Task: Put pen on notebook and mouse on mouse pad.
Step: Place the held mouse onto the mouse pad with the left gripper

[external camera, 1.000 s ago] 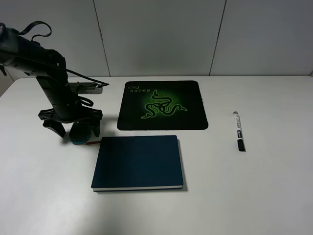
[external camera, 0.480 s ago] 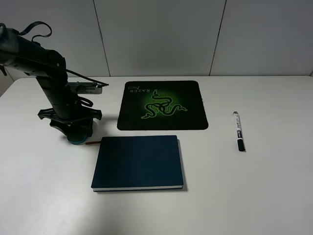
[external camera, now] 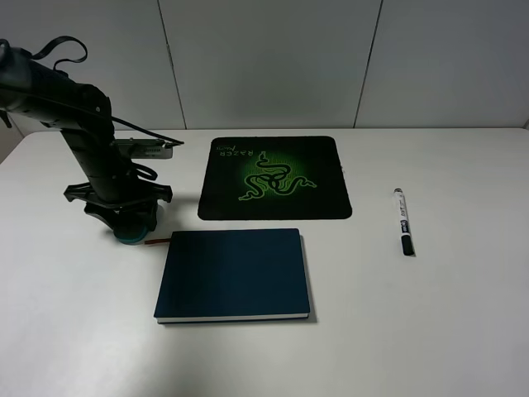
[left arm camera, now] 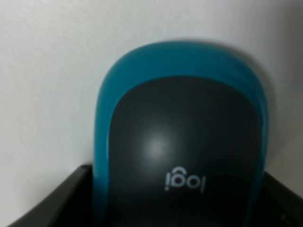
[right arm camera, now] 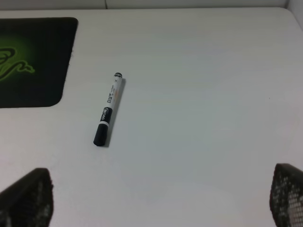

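The left gripper point(external camera: 126, 218) clamps the teal sides of a small mouse point(left arm camera: 182, 142), likely light, rigid and slippery-shelled, while the right gripper point(right arm camera: 158, 205) hangs with jaws spread apart.

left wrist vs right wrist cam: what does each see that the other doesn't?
Left wrist only: the mouse, grey top with "logi" lettering, teal sides, with the left gripper jaws against its flanks. Right wrist only: the pen lying free, a corner of the mouse pad, and the right gripper with jaws wide apart, holding nothing. Both: the white table.
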Controlling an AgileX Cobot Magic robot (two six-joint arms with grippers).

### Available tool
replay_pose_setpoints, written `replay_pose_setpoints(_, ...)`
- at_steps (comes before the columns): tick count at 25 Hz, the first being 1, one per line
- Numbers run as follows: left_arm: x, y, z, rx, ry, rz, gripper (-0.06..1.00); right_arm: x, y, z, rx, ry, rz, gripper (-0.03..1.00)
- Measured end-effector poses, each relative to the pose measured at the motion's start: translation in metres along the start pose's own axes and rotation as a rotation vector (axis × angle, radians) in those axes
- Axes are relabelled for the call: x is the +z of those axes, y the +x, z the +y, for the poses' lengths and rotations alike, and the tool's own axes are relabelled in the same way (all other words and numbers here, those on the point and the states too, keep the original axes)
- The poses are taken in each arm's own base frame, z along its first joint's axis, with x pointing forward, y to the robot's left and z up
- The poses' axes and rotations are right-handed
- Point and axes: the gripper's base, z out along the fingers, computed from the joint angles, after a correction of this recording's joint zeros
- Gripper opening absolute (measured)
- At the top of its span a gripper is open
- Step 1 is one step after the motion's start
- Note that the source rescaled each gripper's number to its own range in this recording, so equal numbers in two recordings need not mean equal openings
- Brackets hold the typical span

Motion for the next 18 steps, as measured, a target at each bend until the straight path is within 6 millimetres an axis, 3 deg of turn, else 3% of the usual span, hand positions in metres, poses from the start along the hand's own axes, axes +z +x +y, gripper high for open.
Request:
replay_pose_setpoints(6,-0.017,0.006,0.001,0.023,-0.001,0.038,0.0,0.0,0.0,0.0,0.0,0.0,0.0,1.0)
replay_pose_setpoints(18,-0.101,-0.009,-0.004,0.074,0.016,-0.046,0.0,0.0,0.0,0.0,0.0,0.0,0.0,1.0)
